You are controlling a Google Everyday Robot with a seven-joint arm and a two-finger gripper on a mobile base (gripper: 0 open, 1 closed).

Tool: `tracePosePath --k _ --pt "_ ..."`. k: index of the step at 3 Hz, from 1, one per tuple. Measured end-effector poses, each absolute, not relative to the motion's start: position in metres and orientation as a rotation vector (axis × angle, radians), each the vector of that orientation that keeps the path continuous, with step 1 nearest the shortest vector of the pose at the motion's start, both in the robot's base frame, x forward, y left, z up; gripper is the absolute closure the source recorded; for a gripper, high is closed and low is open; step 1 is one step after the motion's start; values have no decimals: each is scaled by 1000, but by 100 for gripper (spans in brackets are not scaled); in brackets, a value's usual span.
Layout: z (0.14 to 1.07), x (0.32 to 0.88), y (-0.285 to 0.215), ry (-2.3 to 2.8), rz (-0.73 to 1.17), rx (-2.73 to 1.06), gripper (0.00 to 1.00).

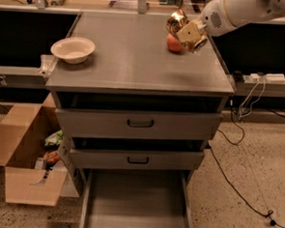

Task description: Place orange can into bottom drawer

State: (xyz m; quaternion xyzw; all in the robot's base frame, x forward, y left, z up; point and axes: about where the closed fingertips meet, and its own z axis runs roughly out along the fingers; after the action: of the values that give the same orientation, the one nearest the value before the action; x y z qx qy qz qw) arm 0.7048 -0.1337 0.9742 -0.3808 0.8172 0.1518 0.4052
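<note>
3 drawers point(136, 205), 1 can point(175, 22) in jaws

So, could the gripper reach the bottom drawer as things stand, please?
Probably yes: the bottom drawer is pulled out beyond the upper drawers, and the gripper, shut on the orange can, hangs above the cabinet top.

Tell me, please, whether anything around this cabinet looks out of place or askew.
Nothing looks spilled or damaged. The only oddity: the end effector holds the can tilted in the air above the apple, over the cabinet top. The bottom drawer stands open below.
</note>
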Motion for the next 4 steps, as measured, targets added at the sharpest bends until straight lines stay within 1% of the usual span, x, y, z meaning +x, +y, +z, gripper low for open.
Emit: tracePosePath --k 1,2,3,4 --pt "969 704 -122 2037 393 -1017 100" --pt "967 705 -124 2046 391 -1009 100" --pt "955 688 -109 2027 408 -1137 100" --pt "924 624 -82 1958 485 -1459 100"
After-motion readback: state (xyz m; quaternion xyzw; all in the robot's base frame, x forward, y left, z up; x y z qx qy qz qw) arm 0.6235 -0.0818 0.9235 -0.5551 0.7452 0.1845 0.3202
